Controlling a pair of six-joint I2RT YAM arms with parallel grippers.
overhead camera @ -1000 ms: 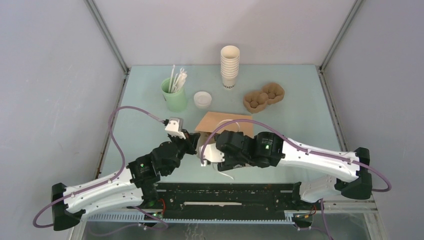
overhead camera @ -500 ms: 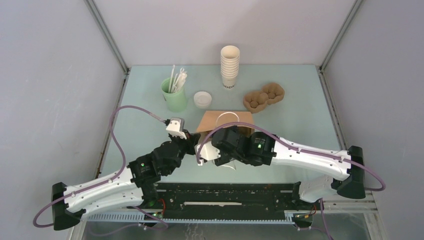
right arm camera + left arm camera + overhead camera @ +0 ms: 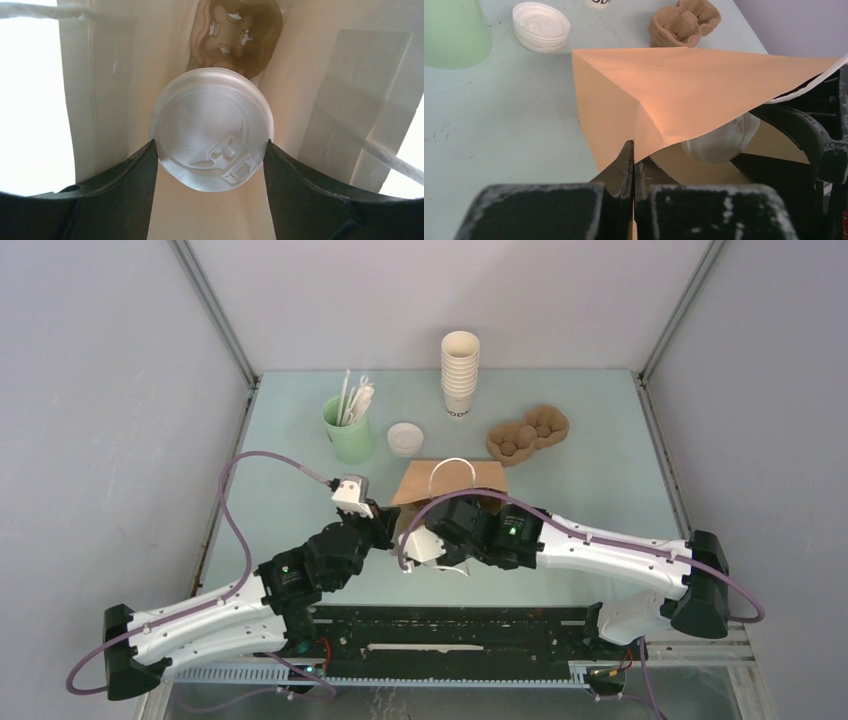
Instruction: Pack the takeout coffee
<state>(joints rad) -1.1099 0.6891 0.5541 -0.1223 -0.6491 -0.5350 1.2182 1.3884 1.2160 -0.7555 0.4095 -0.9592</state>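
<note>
1. Step in hand: putting the takeout coffee (image 3: 211, 120) into the paper bag (image 3: 684, 95). The bag stands upright on the table (image 3: 300, 470) with its mouth facing up.
2. The left gripper (image 3: 633, 150) has its jaws pressed together on the bag's upper edge, at about 8 o'clock of the mouth. It lifts that flap so the opening gapes.
3. The right gripper (image 3: 211, 150) reaches in from 4 o'clock. Its fingers stand wide apart and are clamped on the cup, one at 9 o'clock and one at 3 o'clock, just under the rim of the white lid.
4. The cup is already inside the mouth. The right wrist view shows pale bag walls on both sides of it, and the left wrist view shows it under the raised flap.
5. A brown pulp carrier shows beyond the lid at 12 o'clock in the right wrist view. I cannot tell whether it lies inside the bag.
6. Next move, as I judge it: lower the cup further into the bag, set it down and spread the fingers. Then lift the arm up out of the mouth without snagging the bag's white handle (image 3: 452, 468).
7. The left pinch should hold until the right arm is clear, or the flap may fall on the cup.
8. The cup stack (image 3: 460, 375), mint cup (image 3: 350, 430) and loose lids (image 3: 405, 438) stand well apart, near 12 o'clock.
</note>
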